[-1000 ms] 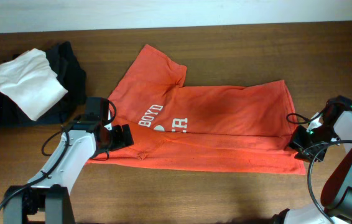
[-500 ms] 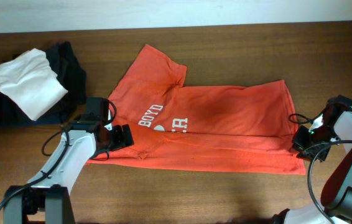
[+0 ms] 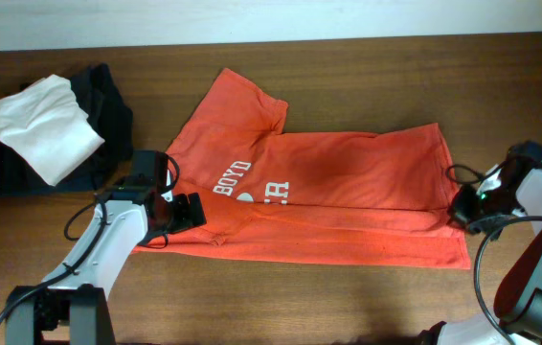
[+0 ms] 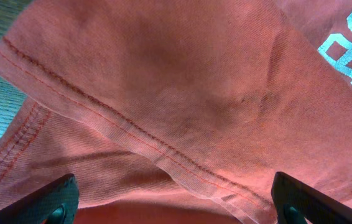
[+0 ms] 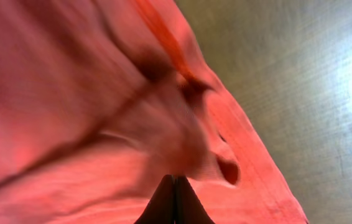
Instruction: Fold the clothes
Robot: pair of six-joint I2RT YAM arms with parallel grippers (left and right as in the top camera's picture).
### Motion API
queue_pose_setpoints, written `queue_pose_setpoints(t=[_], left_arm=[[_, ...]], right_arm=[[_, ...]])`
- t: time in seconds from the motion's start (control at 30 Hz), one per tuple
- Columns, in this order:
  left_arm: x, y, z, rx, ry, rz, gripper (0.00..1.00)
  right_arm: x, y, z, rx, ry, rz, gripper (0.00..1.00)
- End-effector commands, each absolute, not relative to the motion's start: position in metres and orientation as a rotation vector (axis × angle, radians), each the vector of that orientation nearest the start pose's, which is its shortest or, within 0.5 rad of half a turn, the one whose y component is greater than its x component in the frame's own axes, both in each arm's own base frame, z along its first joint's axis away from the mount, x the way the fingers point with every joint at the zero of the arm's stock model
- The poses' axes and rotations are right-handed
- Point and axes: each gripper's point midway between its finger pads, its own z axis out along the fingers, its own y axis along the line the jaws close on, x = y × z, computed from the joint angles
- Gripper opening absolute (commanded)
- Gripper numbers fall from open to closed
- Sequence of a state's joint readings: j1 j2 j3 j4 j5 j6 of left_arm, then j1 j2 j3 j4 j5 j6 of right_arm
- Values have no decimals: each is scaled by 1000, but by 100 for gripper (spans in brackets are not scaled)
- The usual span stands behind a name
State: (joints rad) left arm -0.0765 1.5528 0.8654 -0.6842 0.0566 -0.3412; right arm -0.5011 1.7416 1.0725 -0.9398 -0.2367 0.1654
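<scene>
The orange-red T-shirt (image 3: 328, 192) lies spread across the table, its lower part doubled over and white lettering showing left of centre. My left gripper (image 3: 187, 211) is open at the shirt's lower left edge. In the left wrist view its jaws (image 4: 176, 211) stand wide apart over a stitched hem of the shirt (image 4: 182, 93). My right gripper (image 3: 464, 204) is at the shirt's right edge. In the right wrist view its fingers (image 5: 175, 199) are pressed together over the shirt's cloth (image 5: 70, 93).
A folded white garment (image 3: 41, 126) lies on dark folded garments (image 3: 108, 105) at the far left. The brown wooden table (image 3: 367, 297) shows around the shirt, and also in the right wrist view (image 5: 300, 74).
My right gripper has moved slightly up and away from the front edge. The left arm has not moved.
</scene>
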Motion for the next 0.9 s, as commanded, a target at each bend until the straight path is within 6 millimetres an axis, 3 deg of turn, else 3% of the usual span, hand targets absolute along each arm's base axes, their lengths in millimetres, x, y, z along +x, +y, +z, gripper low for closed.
queue_pose_setpoints(t=[0.0, 0.03, 0.1, 0.23, 0.33, 0.47, 0.5, 0.57, 0.77, 0.8, 0.83, 0.87], left_arm=[[287, -34, 29, -380, 2928, -161, 98], [287, -34, 29, -380, 2928, -160, 98], [287, -34, 29, -380, 2928, -159, 98], [287, -34, 29, -381, 2927, -156, 98], [287, -34, 29, -381, 2928, -156, 98], [287, -34, 29, -381, 2927, -156, 98], [287, -34, 29, -381, 2928, -156, 98], [287, -34, 29, -381, 2927, -156, 98], [287, -34, 29, -381, 2928, -156, 98], [287, -34, 29, -381, 2927, -155, 98], [287, -34, 29, -381, 2927, -156, 98], [287, -34, 29, -381, 2927, -156, 98]], right_arm=[[294, -107, 56, 989, 2866, 400, 4], [286, -110, 56, 1006, 2897, 355, 19], [275, -118, 53, 1026, 2941, 253, 30], [259, -123, 45, 1047, 2993, 157, 30], [249, -117, 29, 1056, 3012, 165, 30], [248, -116, 24, 1084, 2999, 168, 28], [248, -116, 24, 1083, 2996, 167, 16], [250, -117, 23, 1080, 2988, 166, 4], [270, -113, 34, 1059, 2928, 267, 4], [268, -112, 34, 1062, 2936, 268, 9], [264, -112, 34, 1070, 2951, 262, 34], [262, -114, 33, 1073, 2959, 236, 47]])
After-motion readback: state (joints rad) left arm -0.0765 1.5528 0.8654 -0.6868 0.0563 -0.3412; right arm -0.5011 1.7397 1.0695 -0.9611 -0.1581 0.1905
